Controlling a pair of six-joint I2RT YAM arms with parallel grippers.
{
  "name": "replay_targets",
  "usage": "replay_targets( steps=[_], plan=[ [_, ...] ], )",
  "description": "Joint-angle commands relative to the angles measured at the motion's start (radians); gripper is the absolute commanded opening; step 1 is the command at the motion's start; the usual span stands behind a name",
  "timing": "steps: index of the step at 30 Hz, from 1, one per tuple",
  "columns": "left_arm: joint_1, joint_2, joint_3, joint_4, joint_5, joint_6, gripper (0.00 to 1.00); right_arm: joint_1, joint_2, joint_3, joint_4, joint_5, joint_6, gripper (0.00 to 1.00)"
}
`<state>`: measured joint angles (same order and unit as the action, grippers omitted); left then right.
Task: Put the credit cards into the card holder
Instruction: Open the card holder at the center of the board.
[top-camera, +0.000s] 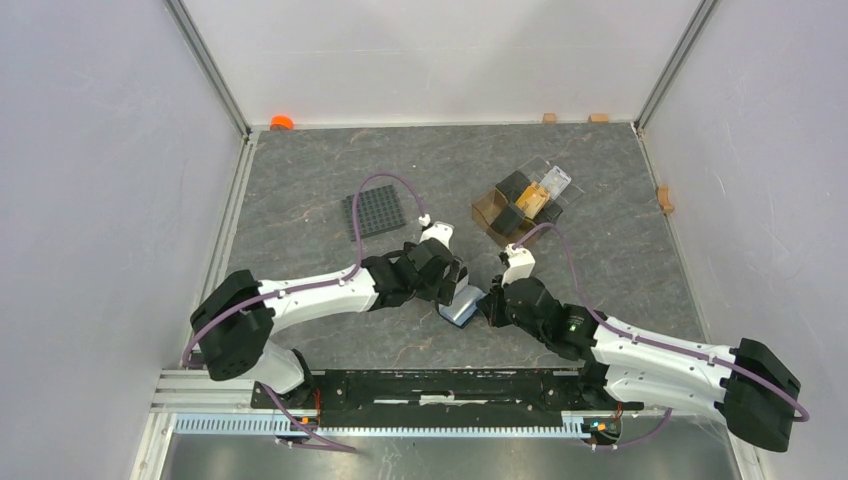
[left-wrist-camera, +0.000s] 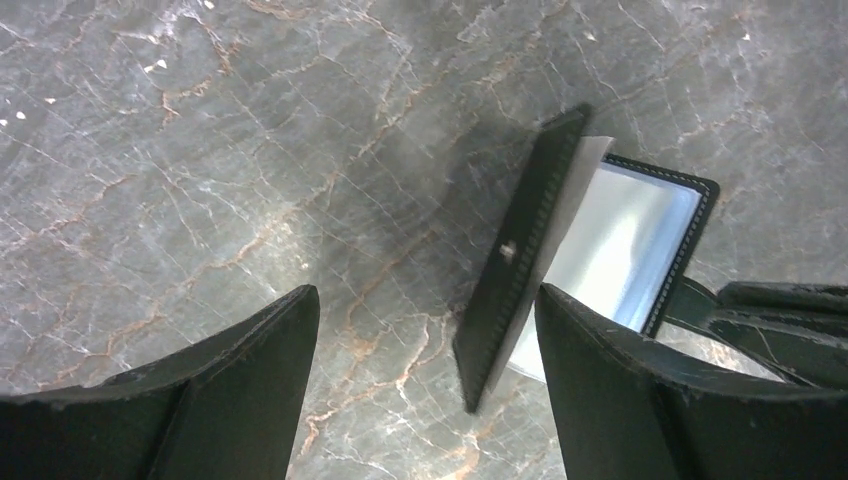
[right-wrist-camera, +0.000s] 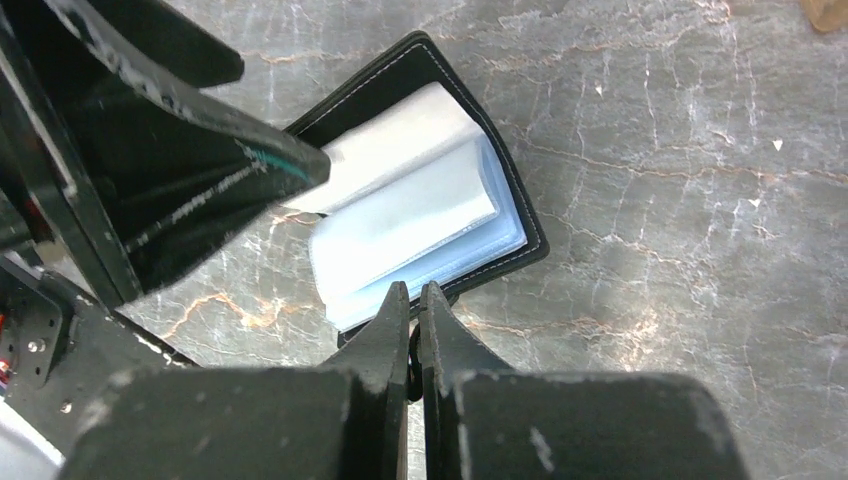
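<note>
The card holder lies open on the table between both arms, black outside with pale blue-grey sleeves inside. My right gripper is shut at its near edge, with a thin black loop of its strap tab pinched between the jaws. One black cover stands up on edge between the fingers of my open left gripper, close to the right finger. The credit cards, tan-orange and whitish, lie in a clear tray at the back right, away from both grippers.
A brown translucent compartment box sits beside the clear tray. A black gridded mat lies at the back left. Small wooden blocks and an orange piece rest along the far edge. Walls enclose the table.
</note>
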<state>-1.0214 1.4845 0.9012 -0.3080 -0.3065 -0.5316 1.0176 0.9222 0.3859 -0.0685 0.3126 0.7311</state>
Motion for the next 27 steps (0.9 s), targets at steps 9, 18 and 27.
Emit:
replay_targets(
  steps=[9,18,27],
  plan=[
    [0.012,-0.008,-0.016,0.165,0.25,0.188,0.88,0.004,-0.04,-0.022,-0.03,0.044,-0.001,0.0],
    [-0.005,0.058,-0.01,0.164,0.276,0.232,0.89,0.004,-0.079,0.001,-0.056,0.066,-0.001,0.0],
    [-0.039,0.081,-0.003,0.208,0.321,0.225,0.94,0.004,-0.07,0.001,-0.052,0.057,0.002,0.0]
  ],
)
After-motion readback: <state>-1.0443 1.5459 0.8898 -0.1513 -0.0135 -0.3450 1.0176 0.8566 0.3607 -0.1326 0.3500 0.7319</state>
